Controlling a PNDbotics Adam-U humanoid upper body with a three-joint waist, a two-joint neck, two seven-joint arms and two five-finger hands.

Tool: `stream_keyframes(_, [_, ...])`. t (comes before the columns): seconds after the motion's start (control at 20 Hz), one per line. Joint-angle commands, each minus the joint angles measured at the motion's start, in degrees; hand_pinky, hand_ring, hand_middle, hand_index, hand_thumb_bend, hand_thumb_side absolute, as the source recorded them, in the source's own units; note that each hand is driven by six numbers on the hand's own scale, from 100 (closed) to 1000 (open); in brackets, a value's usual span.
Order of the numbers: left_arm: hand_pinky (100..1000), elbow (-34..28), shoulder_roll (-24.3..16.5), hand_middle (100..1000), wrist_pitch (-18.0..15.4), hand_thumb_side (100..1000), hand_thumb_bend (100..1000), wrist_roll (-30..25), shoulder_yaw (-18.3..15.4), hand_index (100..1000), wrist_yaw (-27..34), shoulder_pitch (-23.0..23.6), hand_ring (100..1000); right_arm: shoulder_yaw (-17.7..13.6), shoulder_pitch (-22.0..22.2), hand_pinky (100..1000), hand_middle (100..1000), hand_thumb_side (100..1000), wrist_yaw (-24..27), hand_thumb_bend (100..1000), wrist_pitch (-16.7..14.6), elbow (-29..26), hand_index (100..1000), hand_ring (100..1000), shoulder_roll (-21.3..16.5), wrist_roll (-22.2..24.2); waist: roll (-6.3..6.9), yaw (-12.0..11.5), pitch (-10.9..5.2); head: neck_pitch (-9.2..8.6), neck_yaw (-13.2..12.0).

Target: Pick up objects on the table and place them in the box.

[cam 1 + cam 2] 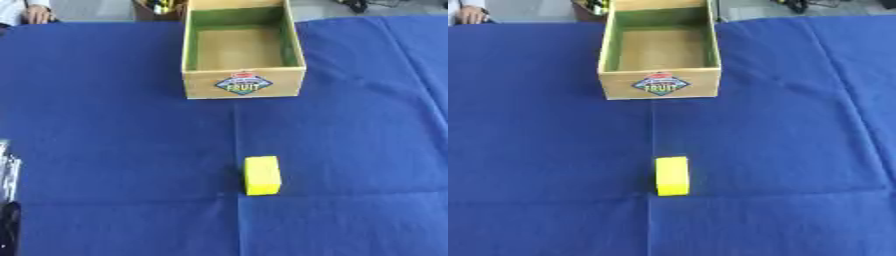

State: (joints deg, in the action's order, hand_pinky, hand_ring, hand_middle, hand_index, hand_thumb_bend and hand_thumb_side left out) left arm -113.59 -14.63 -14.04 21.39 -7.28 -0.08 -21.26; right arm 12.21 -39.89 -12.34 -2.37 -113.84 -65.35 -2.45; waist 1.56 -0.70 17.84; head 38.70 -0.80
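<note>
At the left edge of the left eye view, low down, a sliver of the robot's left hand point(9, 200) shows in silver and black; whether its fingers are wide or curled I cannot tell. The desk point(105, 140) is covered in blue cloth. Near the middle lies a yellow block point(262, 175), on the cloth and apart from everything. Well beyond it stands the open wooden box point(243, 84) with a FRUIT label on its near wall, nothing visible inside
</note>
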Motion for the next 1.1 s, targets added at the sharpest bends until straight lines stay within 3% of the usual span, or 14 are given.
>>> stream_keyframes(0.05, [455, -1.01, -1.45, 578, -0.09, 1000, 316, -0.24, 0.41, 783, 0.24, -0.71, 535, 3.41, -1.61, 786, 681, 846, -2.93, 1000, 2.73, -0.76, 872, 794, -3.07, 2.47, -0.29, -0.19, -1.20, -0.18, 0.66])
stream_keyframes(0.6, [454, -1.01, -1.48, 578, 0.13, 1000, 312, -0.50, 0.57, 783, 0.43, -0.40, 535, 15.88, -12.79, 775, 686, 692, -5.03, 959, 11.48, -0.76, 886, 809, 5.12, 11.67, -0.23, 0.59, -1.59, -0.13, 0.47])
stream_keyframes(0.65, [454, -1.01, -1.47, 578, 0.15, 1000, 312, -0.50, 0.55, 783, 0.42, -0.35, 534, 16.35, -13.93, 775, 686, 674, -4.99, 957, 12.22, -0.76, 888, 810, 6.20, 13.70, -0.20, 0.70, -1.63, -0.09, 0.42])
stream_keyframes(0.85, [454, -1.01, -1.33, 578, 0.26, 1000, 306, -0.32, 0.34, 782, 0.30, 0.05, 534, 12.41, -19.94, 778, 686, 537, -5.47, 950, 14.81, -0.76, 890, 814, 12.14, 36.28, 0.03, 1.33, -1.82, 0.04, 0.00])
stream_keyframes(0.95, [454, -1.01, -1.24, 577, 0.27, 1000, 305, -0.29, 0.36, 782, 0.30, 0.06, 534, 11.74, -21.09, 778, 687, 525, -5.92, 942, 15.57, -0.76, 890, 818, 14.49, 41.77, 0.08, 1.34, -1.77, 0.02, 0.00])
stream_keyframes(1.1, [453, -1.01, -1.10, 577, 0.28, 1000, 304, -0.25, 0.36, 782, 0.31, 0.06, 534, 11.49, -21.61, 780, 689, 526, -7.08, 937, 16.62, -0.76, 892, 825, 16.95, 44.84, 0.07, 1.30, -1.68, -0.05, -0.04])
